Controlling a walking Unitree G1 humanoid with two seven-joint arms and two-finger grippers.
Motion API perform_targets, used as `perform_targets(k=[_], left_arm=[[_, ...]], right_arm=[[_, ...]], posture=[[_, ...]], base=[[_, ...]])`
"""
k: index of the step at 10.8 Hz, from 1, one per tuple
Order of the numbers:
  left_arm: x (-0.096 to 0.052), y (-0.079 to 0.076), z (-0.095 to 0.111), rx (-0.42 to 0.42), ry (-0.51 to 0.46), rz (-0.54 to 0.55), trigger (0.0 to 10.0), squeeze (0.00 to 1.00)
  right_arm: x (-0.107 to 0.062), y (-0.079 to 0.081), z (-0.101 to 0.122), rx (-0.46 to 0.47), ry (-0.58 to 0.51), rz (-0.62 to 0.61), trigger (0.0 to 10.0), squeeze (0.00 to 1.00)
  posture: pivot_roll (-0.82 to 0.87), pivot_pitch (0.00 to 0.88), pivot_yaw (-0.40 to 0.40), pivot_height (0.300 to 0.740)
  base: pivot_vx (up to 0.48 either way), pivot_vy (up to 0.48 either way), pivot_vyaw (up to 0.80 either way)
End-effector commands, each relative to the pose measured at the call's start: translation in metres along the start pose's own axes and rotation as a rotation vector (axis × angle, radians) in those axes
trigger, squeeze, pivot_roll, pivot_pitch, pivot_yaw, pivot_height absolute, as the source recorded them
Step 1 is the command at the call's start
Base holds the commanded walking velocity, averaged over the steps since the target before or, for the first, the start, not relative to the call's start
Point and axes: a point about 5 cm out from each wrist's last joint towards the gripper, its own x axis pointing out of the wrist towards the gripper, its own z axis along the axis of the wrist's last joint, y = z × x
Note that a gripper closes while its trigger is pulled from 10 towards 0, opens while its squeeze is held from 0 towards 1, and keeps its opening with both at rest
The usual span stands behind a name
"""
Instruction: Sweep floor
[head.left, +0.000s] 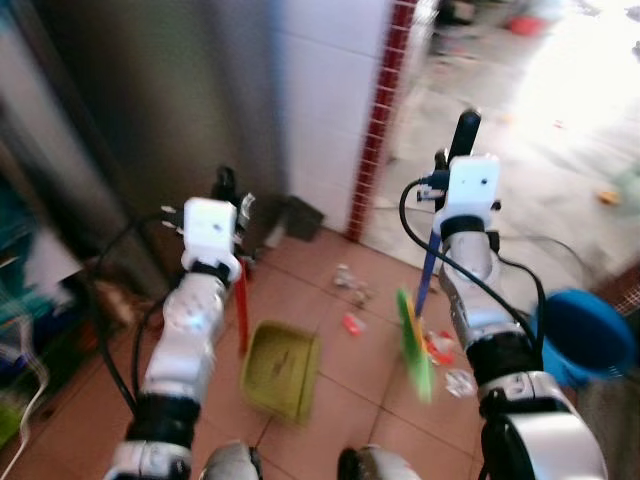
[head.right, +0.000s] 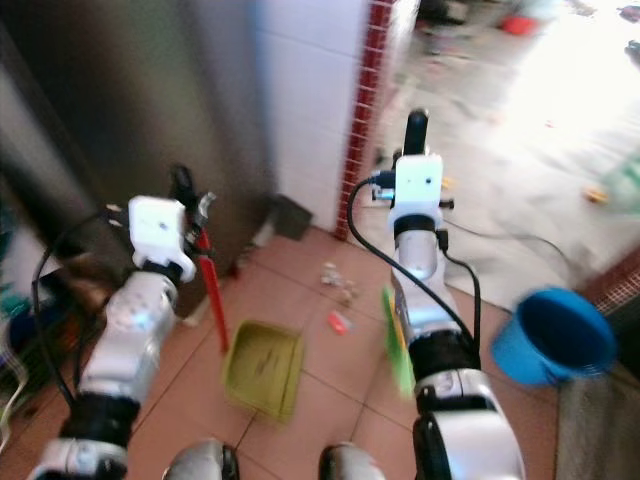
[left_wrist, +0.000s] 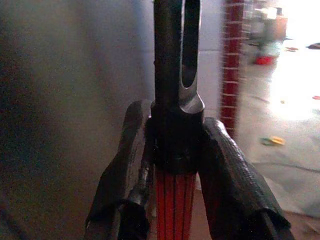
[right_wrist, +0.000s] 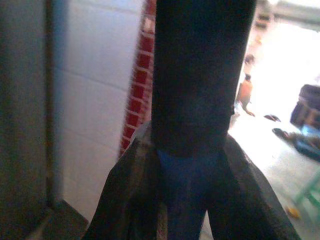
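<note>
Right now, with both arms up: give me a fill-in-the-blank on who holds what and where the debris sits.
1. The left gripper is shut on the dustpan's ____ handle.
2. The right gripper grips the ____ handle of the broom.
3. The green dustpan rests on the ____ floor tiles.
4. The litter lies between the dustpan and the ____.

Missing: red; blue; terracotta; broom

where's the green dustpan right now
The green plastic dustpan rests on the terracotta floor tiles ahead of the robot, below the left gripper holding its red handle, left of the green broom head.
</note>
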Motion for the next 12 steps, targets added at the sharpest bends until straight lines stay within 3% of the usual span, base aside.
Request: perform_targets(k=[1,3,6,12], left_arm=[[0.001,-0.004,0.016,-0.004,-0.06,-0.025,10.0,0.0],[-0.003,0.001,0.015,-0.017,-0.049,-0.024,10.0,0.0],[-0.009,0.002,0.013,-0.029,-0.032,-0.04,10.0,0.0],[-0.011,-0.001,0.02,-0.06,-0.034,-0.054,10.0,0.0]], right_arm=[[-0.001,0.005,0.009,0.003,-0.032,0.002,10.0,0.0],[-0.01,0.012,0.009,0.017,-0.041,0.024,10.0,0.0],[-0.017,0.007,0.003,0.005,-0.023,0.028,10.0,0.0],[-0.011,0.009,0.022,-0.015,-0.088,0.05,10.0,0.0]], posture=[[-0.01,0.0,-0.039,0.74],[-0.03,0.0,0.012,0.74],[-0.01,0.0,-0.009,0.74],[-0.01,0.0,-0.025,0.74]], base=[[0.0,0.0,-0.8],[0.0,0.0,-0.8],[0.0,0.0,0.0],[0.0,0.0,-0.53]])
